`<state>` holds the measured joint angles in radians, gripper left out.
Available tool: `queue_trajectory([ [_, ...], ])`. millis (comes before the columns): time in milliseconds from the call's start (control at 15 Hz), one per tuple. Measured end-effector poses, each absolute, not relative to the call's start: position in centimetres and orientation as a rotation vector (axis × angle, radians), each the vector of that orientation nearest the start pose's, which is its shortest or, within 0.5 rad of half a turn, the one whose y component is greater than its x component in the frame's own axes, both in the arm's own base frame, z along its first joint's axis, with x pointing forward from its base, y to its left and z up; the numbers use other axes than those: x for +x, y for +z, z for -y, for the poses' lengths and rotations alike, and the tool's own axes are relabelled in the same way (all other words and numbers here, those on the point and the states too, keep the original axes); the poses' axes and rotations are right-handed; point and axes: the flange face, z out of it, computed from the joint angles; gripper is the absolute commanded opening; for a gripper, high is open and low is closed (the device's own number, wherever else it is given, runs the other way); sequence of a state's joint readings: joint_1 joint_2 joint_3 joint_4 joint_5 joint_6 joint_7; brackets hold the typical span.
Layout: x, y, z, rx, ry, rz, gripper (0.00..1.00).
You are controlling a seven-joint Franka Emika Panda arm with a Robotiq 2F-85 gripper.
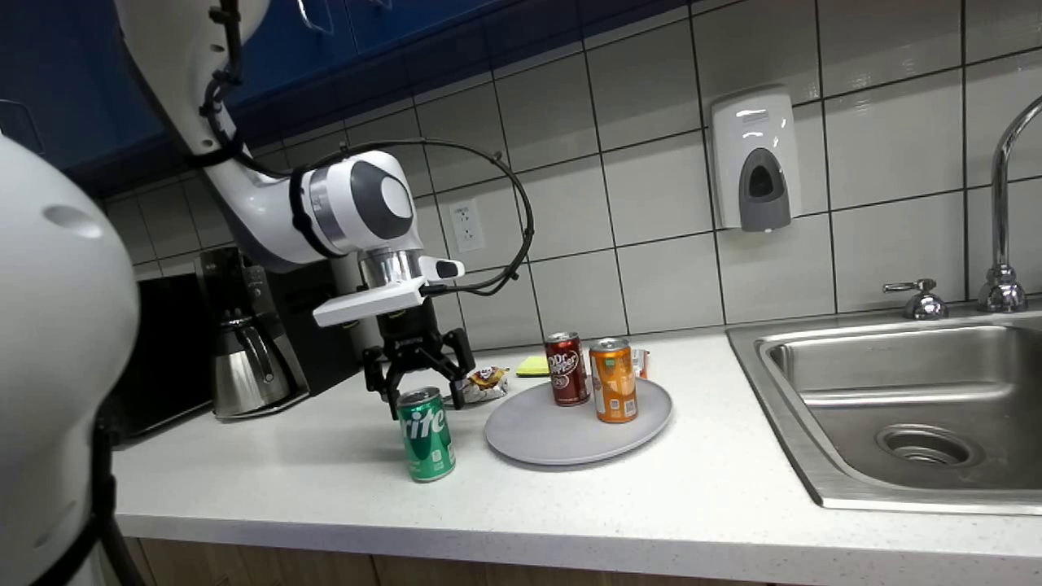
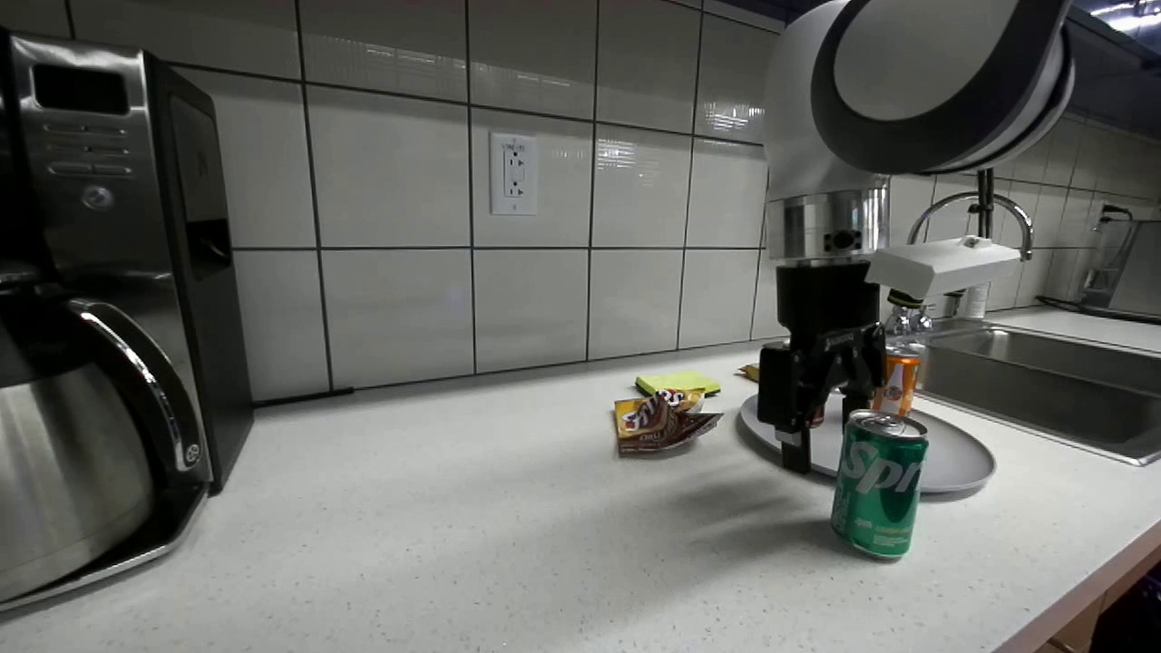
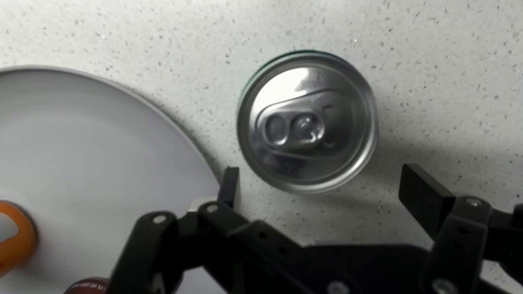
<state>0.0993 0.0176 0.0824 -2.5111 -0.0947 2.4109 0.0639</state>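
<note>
My gripper [image 1: 426,405] points down and is open and empty. It is nearest to a green Sprite can [image 1: 428,443], which stands upright on the white counter. In the wrist view, the top of the can [image 3: 306,122] lies just ahead of the gap between my fingers [image 3: 320,179], with neither finger seen touching it. The can [image 2: 880,494] also stands in front of my gripper [image 2: 825,440] in an exterior view. Beside it is a round grey plate [image 1: 521,431], [image 3: 102,143] bearing a dark red Dr Pepper can [image 1: 566,370] and an orange can [image 1: 615,387], [image 3: 14,237], both upright.
A crumpled brown snack bag [image 2: 667,424] and a yellow-green sponge [image 2: 678,384] lie behind the gripper near the tiled wall. A coffee maker [image 1: 252,366] with a steel pot stands at one end. A steel sink [image 1: 790,423] with a faucet [image 1: 1001,244] lies beyond the plate.
</note>
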Motion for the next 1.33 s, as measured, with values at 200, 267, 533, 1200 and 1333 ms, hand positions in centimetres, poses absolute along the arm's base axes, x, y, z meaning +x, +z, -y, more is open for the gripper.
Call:
queue_trajectory([
  [200,43.8,26.5,-8.0,-3.193,0.163,0.309,1.0],
  [267,43.6,26.6,-8.0,-3.194,0.159,0.31,1.0],
  [533,42.8,26.8,-7.8,-3.195,0.152,0.311,1.0],
  [1200,40.9,27.1,-7.3,-3.199,0.157,0.305,1.0],
  [1333,40.6,27.1,-7.2,-3.199,0.158,0.304,0.74],
])
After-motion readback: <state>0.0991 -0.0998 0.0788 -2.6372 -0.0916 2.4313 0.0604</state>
